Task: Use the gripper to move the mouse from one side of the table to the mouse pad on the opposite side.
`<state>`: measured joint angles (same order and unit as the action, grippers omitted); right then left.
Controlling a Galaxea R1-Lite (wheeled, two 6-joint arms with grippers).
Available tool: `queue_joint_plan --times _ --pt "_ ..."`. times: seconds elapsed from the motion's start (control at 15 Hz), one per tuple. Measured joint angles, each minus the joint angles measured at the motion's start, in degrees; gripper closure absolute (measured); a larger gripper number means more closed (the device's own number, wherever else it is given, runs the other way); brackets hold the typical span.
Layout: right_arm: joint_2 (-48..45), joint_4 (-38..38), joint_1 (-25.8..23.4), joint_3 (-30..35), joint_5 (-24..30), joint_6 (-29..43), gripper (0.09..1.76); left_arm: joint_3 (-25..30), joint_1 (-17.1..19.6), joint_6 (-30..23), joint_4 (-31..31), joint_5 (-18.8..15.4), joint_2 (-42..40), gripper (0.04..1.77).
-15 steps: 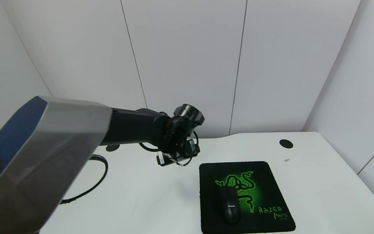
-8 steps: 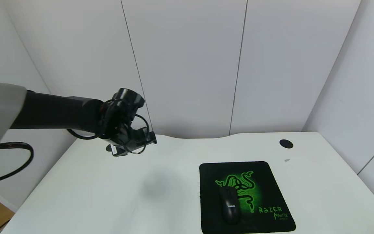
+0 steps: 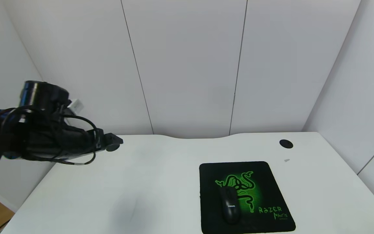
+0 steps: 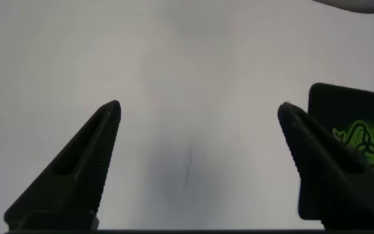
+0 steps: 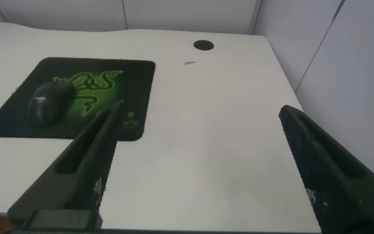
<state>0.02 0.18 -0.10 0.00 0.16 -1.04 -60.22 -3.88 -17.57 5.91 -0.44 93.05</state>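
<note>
Black left gripper: hanging in the air over the table's far left corner, arm reaching in from the left edge of the head view, cables looping around its wrist.
Left jaws: standing wide apart in the left wrist view, holding nothing; bare white table showing between the two ribbed fingers.
Right gripper: not showing in the head view; its own wrist view is showing it raised above the table's right part, jaws spread wide and gripping nothing.
Mouse: lying on the pad, on its near left part, well apart from both grippers; its nose is pointing toward the back wall and overlapping the lower end of the green emblem. White lettering is showing on its back. In the right wrist view it is sitting on the pad's black part, left of the green area.
Pad: lying flat on the right half of the table, near the front edge, green lettering sitting right of the mouse; one corner is peeking into the left wrist view beside a finger.
Table: white, curved at the back edge, with a round black hole sitting beyond the pad toward the right back corner.
</note>
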Motion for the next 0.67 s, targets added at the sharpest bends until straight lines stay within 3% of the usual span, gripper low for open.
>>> queue_joint_plan --times 0.33,0.67 --pt "0.0 0.0 0.0 0.0 0.0 0.0 0.14 9.62 5.3 8.42 -5.34 -5.57 -14.1 0.09" --pt "0.0 0.0 0.0 0.0 0.0 0.0 0.14 14.03 5.67 13.1 -3.12 -9.26 -30.21 0.09"
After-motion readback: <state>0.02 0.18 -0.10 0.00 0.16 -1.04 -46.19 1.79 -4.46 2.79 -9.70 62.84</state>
